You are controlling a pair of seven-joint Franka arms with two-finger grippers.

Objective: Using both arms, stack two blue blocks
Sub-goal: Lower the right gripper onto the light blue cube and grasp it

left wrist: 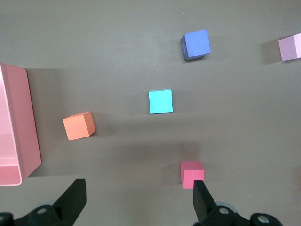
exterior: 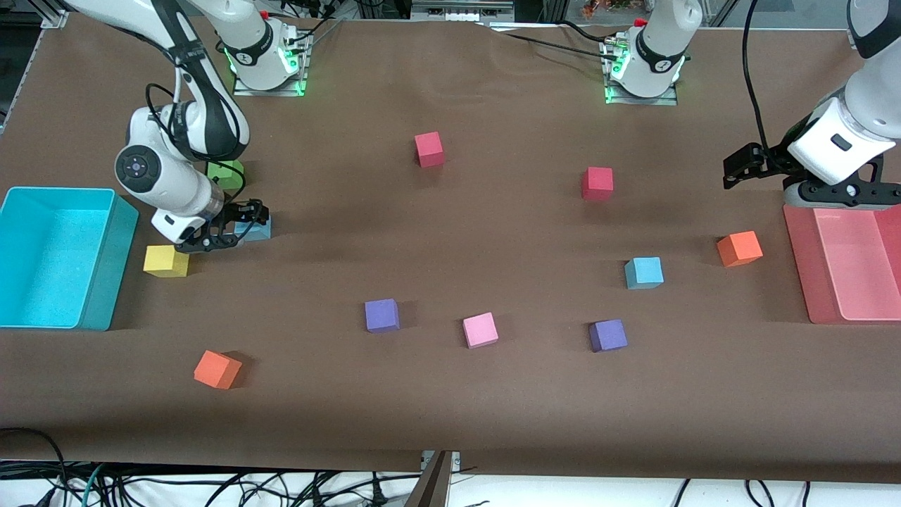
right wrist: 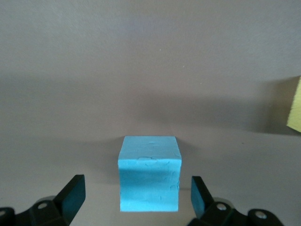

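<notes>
We have the right end effector (exterior: 236, 227) down low at the first blue block (right wrist: 149, 173), fingers spread wide to either side of it and gripping nothing yet. That block sits on the surface between the fingers, with a gap showing on both sides in the right wrist view. A yellow block (exterior: 166, 260) lies just beside the end effector, and a green block (exterior: 225, 171) is near the arm.

The left end effector (exterior: 747, 163) waits high, near the pink tray (exterior: 799, 267), also fully open and empty. The second blue block (left wrist: 160, 101) lies on the surface below it, well apart from an orange block (left wrist: 79, 125) and a red block (left wrist: 192, 173).

Risks as we judge them: the block looks square to the fingers, but closing may still twist it or pinch a corner, leaving a crooked grip that spoils the stack. Soft foam could also squash and spring free on release. A low lateral move could nudge the yellow block.
</notes>
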